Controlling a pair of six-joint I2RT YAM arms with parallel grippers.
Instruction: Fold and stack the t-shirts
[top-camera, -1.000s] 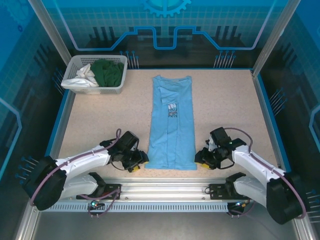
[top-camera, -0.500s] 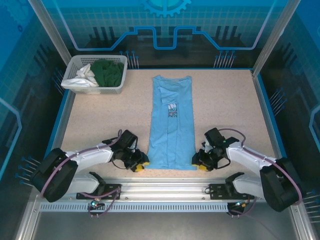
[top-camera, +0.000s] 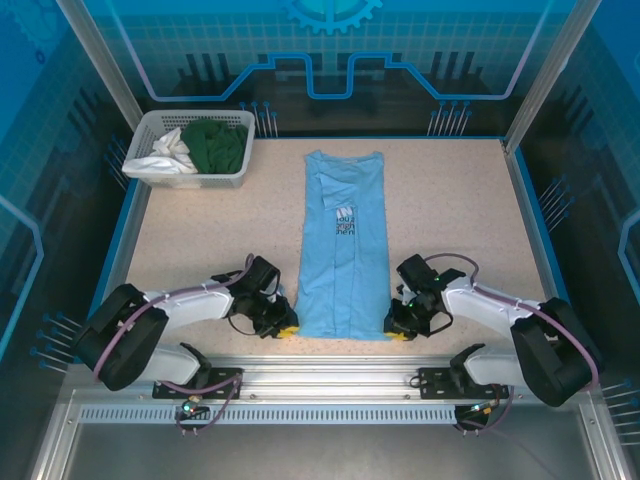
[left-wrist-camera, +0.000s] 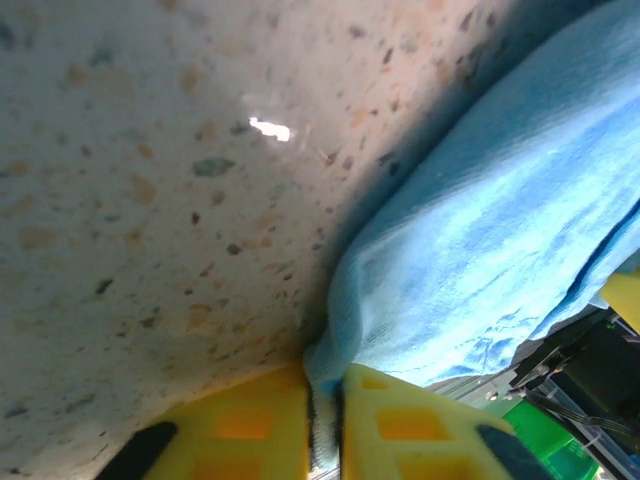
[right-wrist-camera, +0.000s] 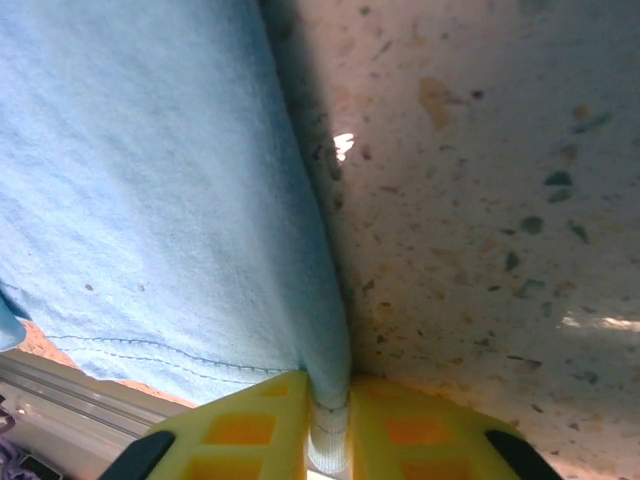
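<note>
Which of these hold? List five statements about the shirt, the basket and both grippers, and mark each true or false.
1. The light blue t-shirt lies folded into a long strip on the table. True.
2. The left gripper is open and apart from the shirt. False: it is shut on the shirt's near left corner, with cloth pinched between its fingers.
3. The right gripper is shut on the shirt's near right corner. True.
4. The basket stands at the table's far right corner. False: it stands at the far left corner.
5. The basket holds a dark green garment and a white garment. True.
</note>
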